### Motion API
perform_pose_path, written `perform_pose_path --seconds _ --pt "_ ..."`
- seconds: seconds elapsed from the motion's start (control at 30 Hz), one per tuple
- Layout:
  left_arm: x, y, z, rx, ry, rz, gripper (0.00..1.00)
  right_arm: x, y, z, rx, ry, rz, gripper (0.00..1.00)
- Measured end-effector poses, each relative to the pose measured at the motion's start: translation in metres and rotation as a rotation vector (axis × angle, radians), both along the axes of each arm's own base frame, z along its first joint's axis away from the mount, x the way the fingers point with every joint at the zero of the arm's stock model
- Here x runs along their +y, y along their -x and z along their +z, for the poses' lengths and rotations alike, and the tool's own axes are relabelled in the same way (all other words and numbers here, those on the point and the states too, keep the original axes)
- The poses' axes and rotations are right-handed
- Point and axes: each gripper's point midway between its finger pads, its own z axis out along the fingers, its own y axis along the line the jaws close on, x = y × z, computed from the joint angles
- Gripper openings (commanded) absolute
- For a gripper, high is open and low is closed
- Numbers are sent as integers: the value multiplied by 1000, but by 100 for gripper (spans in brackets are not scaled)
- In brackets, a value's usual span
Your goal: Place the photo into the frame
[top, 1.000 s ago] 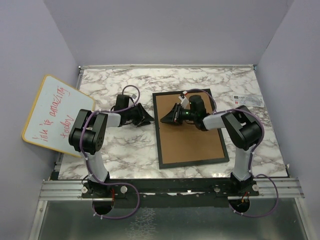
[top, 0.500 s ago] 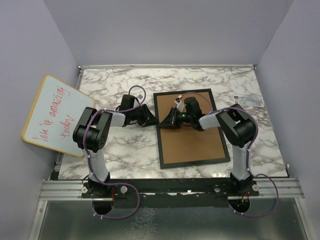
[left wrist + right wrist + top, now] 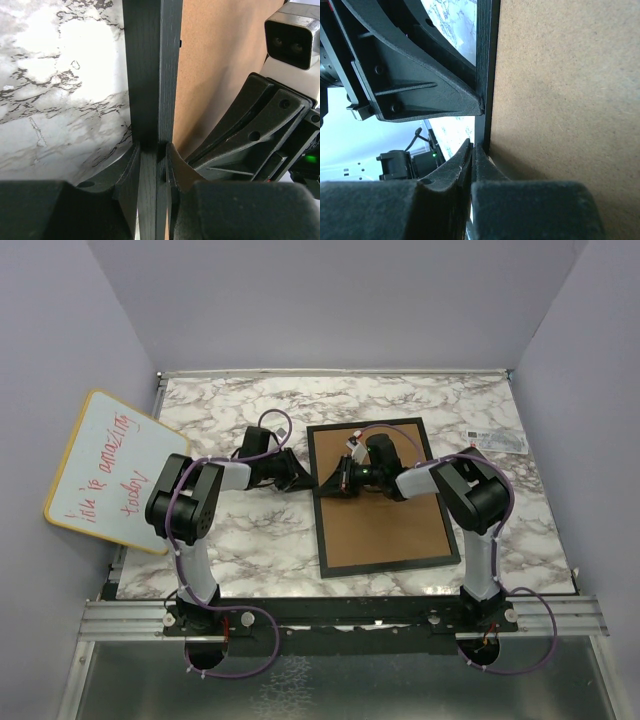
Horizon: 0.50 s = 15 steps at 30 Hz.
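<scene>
Frame (image 3: 150, 75) lay face down on the counter (image 3: 250, 540), between its centre and right edge, brown backing board (image 3: 385, 530) up. Left gripper (image 3: 150, 150) was clamped across the rail nearest the counter's left edge. Right gripper (image 3: 472, 150) had its jaws nearly together at the rail/board seam; couldn't tell if it pinched anything. Photo not visible in any view. Looked like the backing step. Next needed: left steadying, right levering gently at the seam.
</scene>
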Motion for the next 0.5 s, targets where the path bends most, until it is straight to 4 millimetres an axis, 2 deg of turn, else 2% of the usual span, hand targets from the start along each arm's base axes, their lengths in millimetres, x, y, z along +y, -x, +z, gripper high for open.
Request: perform_pose_path --seconds 0.5 --pt "0 0 0 0 -9 -5 14 -7 5 -3 11 24 -18 5"
